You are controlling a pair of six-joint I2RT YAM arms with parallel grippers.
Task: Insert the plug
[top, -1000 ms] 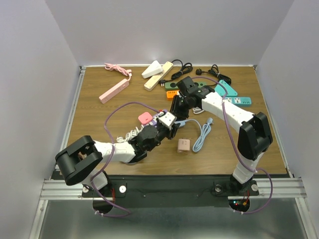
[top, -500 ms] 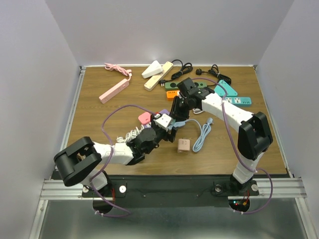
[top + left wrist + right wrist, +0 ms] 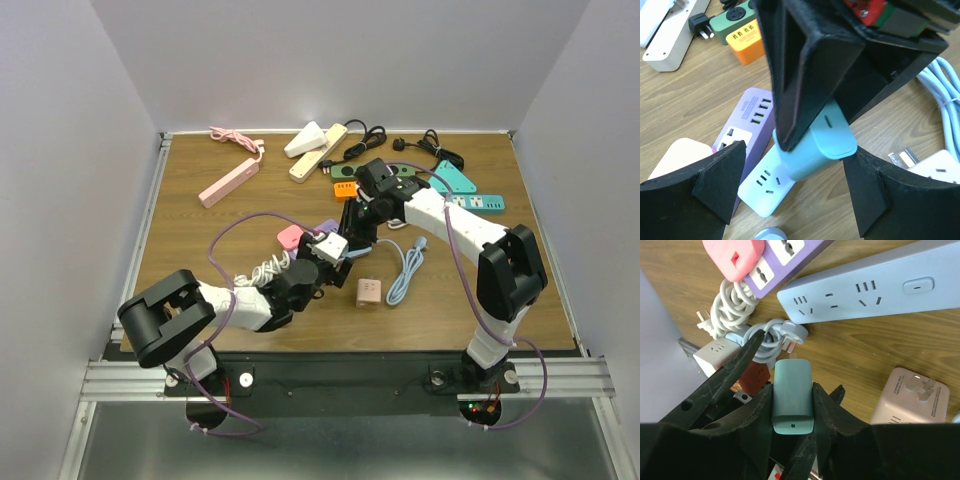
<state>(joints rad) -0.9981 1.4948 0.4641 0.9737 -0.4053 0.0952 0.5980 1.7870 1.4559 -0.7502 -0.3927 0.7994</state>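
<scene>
My right gripper (image 3: pixel 792 405) is shut on a teal plug (image 3: pixel 792 397), gripped by its flat sides, one metal prong showing at its far end. The plug (image 3: pixel 827 142) hangs tilted over the end of a light-blue power strip (image 3: pixel 765 187), whose sockets lie uncovered. In the right wrist view that strip (image 3: pixel 865 290) lies flat on the wood beyond the plug, apart from it. My left gripper (image 3: pixel 795 200) stands open, its fingers (image 3: pixel 705 195) wide on either side of the plug and strip end, holding nothing. From above, both grippers meet mid-table, left (image 3: pixel 338 252), right (image 3: pixel 352 238).
Beside the blue strip lie a purple strip (image 3: pixel 747 120) and a pink block (image 3: pixel 732 255). A white coiled cord (image 3: pixel 727 305), a white plug (image 3: pixel 777 337) and a beige adapter (image 3: pixel 905 400) are close by. Several more strips and cables (image 3: pixel 330 150) crowd the far side.
My left gripper's jaws have opened wide and the left arm has shifted slightly. The right arm has stayed put, still holding the plug.
</scene>
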